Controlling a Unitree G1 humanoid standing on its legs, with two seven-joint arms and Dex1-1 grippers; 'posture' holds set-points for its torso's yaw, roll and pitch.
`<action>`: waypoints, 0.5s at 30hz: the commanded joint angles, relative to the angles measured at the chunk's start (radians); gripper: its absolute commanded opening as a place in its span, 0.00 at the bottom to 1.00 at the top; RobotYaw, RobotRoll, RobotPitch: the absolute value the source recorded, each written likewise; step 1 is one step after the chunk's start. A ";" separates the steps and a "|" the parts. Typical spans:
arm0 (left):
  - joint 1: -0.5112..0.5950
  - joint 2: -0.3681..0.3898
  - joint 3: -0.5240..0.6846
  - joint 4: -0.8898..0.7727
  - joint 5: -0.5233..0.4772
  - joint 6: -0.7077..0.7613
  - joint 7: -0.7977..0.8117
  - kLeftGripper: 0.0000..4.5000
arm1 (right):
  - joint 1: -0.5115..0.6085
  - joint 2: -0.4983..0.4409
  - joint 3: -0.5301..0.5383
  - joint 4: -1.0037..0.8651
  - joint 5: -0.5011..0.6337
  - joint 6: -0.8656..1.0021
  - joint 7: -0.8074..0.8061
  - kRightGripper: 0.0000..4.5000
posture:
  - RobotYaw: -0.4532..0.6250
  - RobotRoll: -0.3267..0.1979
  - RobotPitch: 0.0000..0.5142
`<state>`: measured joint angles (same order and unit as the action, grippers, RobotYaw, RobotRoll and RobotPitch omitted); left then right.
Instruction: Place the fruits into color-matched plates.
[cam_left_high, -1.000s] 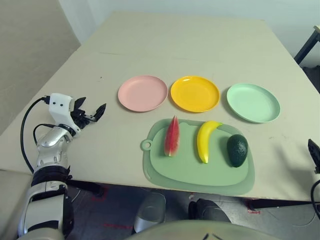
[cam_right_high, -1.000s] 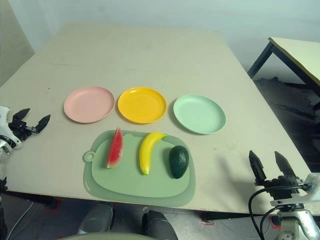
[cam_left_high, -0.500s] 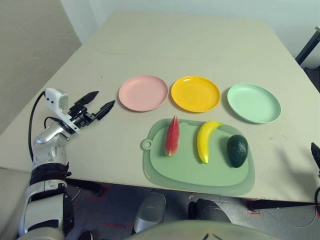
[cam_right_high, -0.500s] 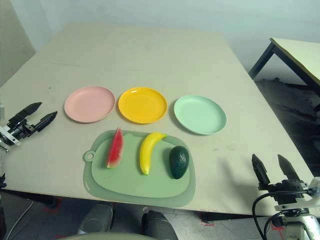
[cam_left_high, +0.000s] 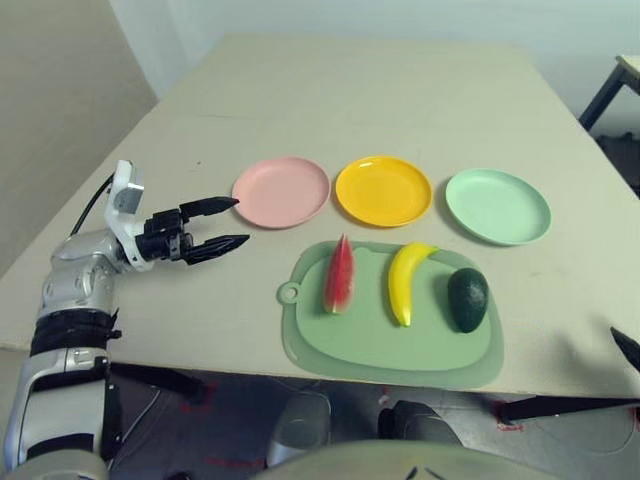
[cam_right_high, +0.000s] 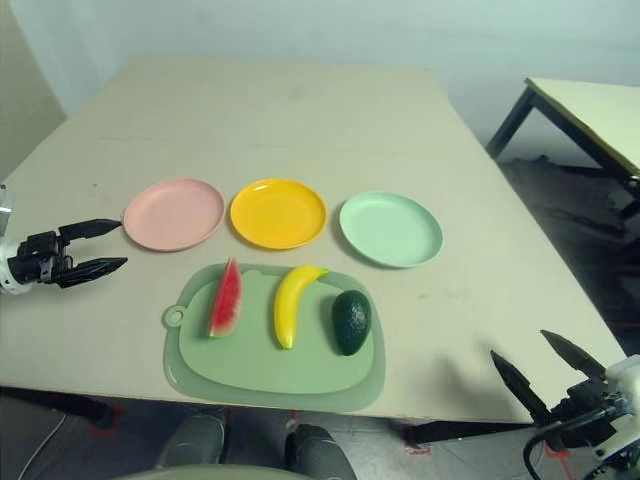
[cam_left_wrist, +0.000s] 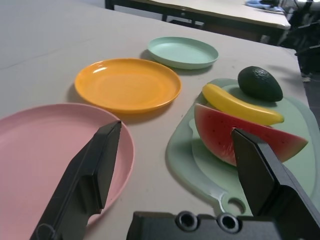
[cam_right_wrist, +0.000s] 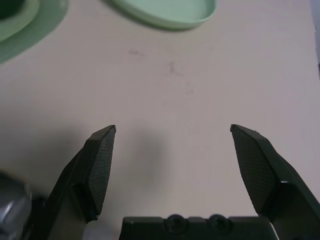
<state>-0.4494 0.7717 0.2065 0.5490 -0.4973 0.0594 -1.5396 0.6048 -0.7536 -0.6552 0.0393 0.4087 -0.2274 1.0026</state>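
Observation:
Three fruits lie on a green cutting mat (cam_left_high: 390, 345): a watermelon wedge (cam_left_high: 339, 276) on the left, a banana (cam_left_high: 405, 281) in the middle and an avocado (cam_left_high: 467, 299) on the right. Behind the mat stand a pink plate (cam_left_high: 281, 190), a yellow-orange plate (cam_left_high: 384, 190) and a mint green plate (cam_left_high: 497, 205). My left gripper (cam_left_high: 233, 222) hovers open and holds nothing, left of the mat and just in front of the pink plate, pointing toward the watermelon wedge (cam_left_wrist: 245, 136). My right gripper (cam_right_high: 545, 365) stands open and holds nothing at the table's front right corner, over bare tabletop.
The beige table (cam_left_high: 360, 100) stretches far behind the plates. A second table (cam_right_high: 590, 105) stands off to the right, across a gap of dark floor. The table's front edge runs just below the mat.
My left gripper has swung from the table's left edge rightward toward the pink plate and the mat, turning to point at the fruits. The right gripper has shifted a little at the front right corner.

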 joint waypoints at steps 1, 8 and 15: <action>0.017 0.001 -0.012 -0.013 0.022 -0.005 0.006 0.99 | 0.053 -0.058 0.063 -0.151 -0.049 0.029 0.067 1.00 | 0.61 0.62 0.10; 0.113 0.029 0.009 -0.118 -0.009 0.067 0.003 0.99 | -0.009 -0.289 0.102 -0.357 -0.191 0.190 0.091 1.00 | 0.63 0.62 0.15; 0.116 0.050 0.000 -0.169 -0.022 0.127 -0.004 0.99 | -0.402 -0.531 0.420 -0.222 -0.346 0.115 0.189 1.00 | 0.63 0.62 0.17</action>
<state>-0.3296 0.8181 0.2191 0.3940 -0.5176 0.1737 -1.5379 0.2368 -1.2704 -0.3198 -0.2142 0.0836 -0.0879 1.1508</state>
